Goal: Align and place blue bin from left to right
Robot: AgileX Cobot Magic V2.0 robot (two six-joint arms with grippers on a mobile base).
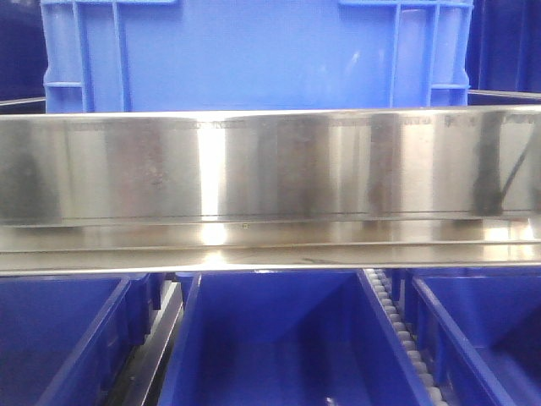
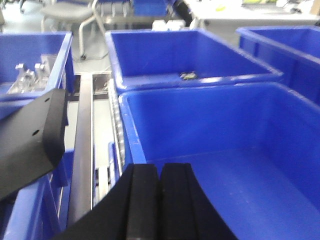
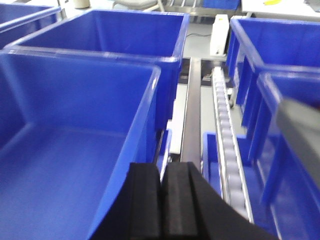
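The blue bin (image 1: pixel 254 51) fills the 12 o'clock part of the front-facing view. It is a medium-blue crate with raised ribs near its corners. The frame's top edge cuts off its upper part, and a stainless steel panel (image 1: pixel 270 169) spanning the full width hides its base. Its inside cannot be seen. Below the panel, from 7 to 5 o'clock, stand three darker navy bins (image 1: pixel 279 338), all open-topped. The middle one shows bare walls and a pale speck at 6 o'clock that is too small to name. A roller track (image 1: pixel 397 330) runs between the middle and right ones.

In the left wrist view the left gripper (image 2: pixel 160 200) sits at 6 o'clock, fingers pressed together with nothing between them. It is above the near wall of an open near bin (image 2: pixel 210 130), whose visible floor is bare. Behind it at 12 o'clock, rim against rim, is a far bin (image 2: pixel 175 55) with a small dark object (image 2: pixel 189 76) at its near edge, too blurred to identify. At 10 o'clock a side bin (image 2: pixel 62 55) holds bright metal parts (image 2: pixel 27 75). A black plate (image 2: pixel 30 135) at 9 o'clock covers part of it.

In the right wrist view the right gripper (image 3: pixel 162 200) is at 6 o'clock, fingers closed together and empty. It is over the right-hand wall of a large bin (image 3: pixel 75 125) with a bare floor. A rear bin (image 3: pixel 125 35) at 11 o'clock also shows nothing inside. More bins at 2 to 4 o'clock are cut off by the frame edge, so their contents are hidden, and a grey blur (image 3: pixel 300 130) at 3 o'clock cannot be made out. Whether any bin in the wrist views is the medium-blue crate cannot be told.
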